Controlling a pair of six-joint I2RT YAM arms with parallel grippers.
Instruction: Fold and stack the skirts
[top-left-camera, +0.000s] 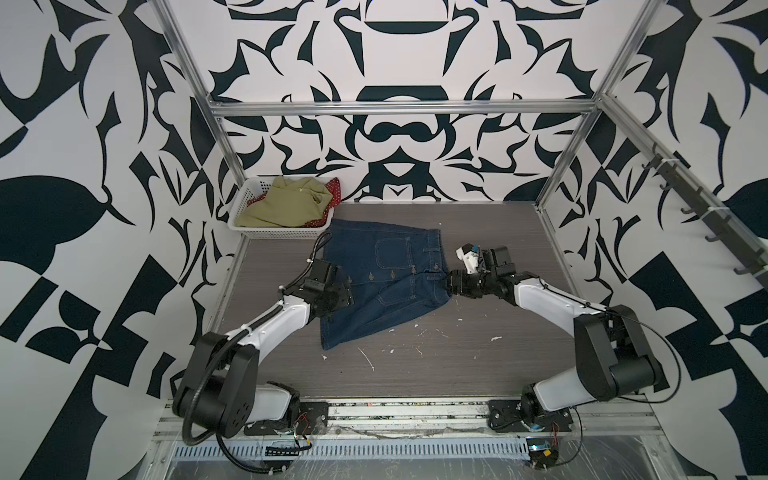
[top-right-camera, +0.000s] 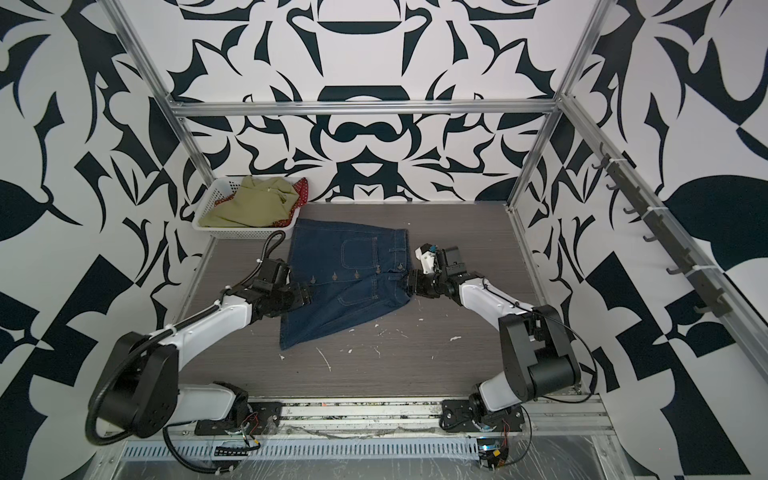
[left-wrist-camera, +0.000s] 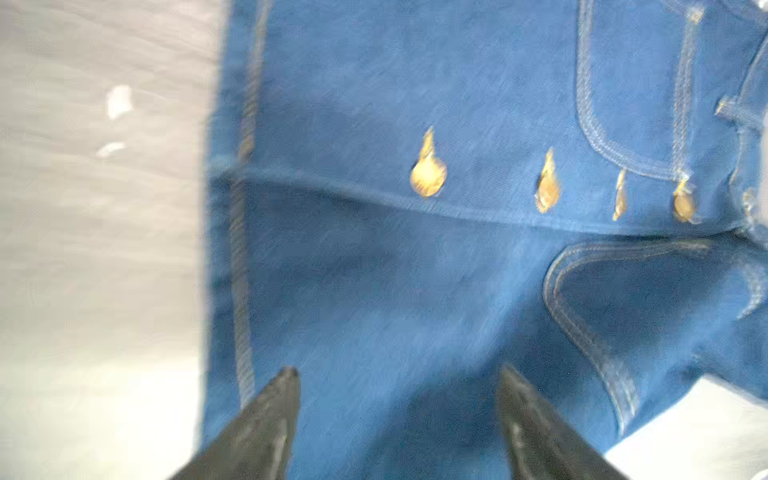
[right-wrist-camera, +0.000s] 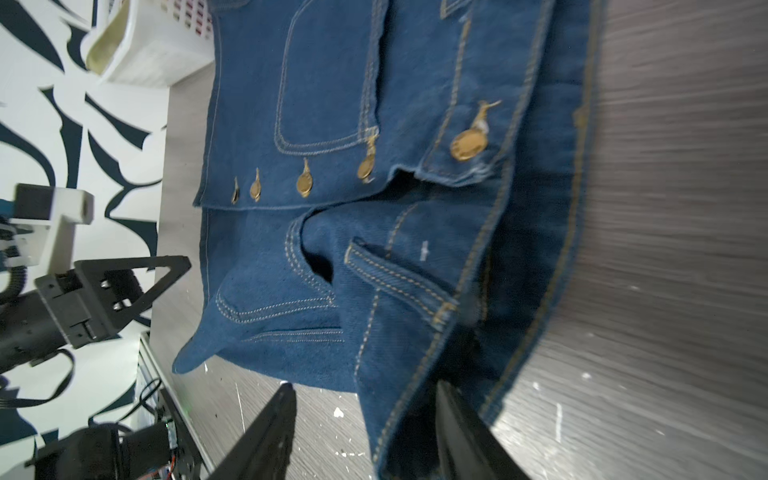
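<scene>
Where denim skirt (top-left-camera: 386, 266) lies, left pincer (left-wrist-camera: 398, 370) (agape) overhangs its hem.

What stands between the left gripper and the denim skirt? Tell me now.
Nothing visible. The left gripper hangs open right over the denim skirt, with only bare cloth beneath; the basket sits farther back.

Overhead pair — wrist cameras near skirt (left-wrist-camera: 374, 291)

- Both top views: bright, even overhead light; faint soft shadows under my arms (top-left-camera: 274, 320) on the surface (top-left-camera: 415, 374); fine detail slightly soft throughout.
- My left wrist view: motion blur throughout; denim skirt (left-wrist-camera: 374, 291) stitching smeared, surface overexposed.
- My right wrist view: stitching sharp; bare surface streaked.
</scene>
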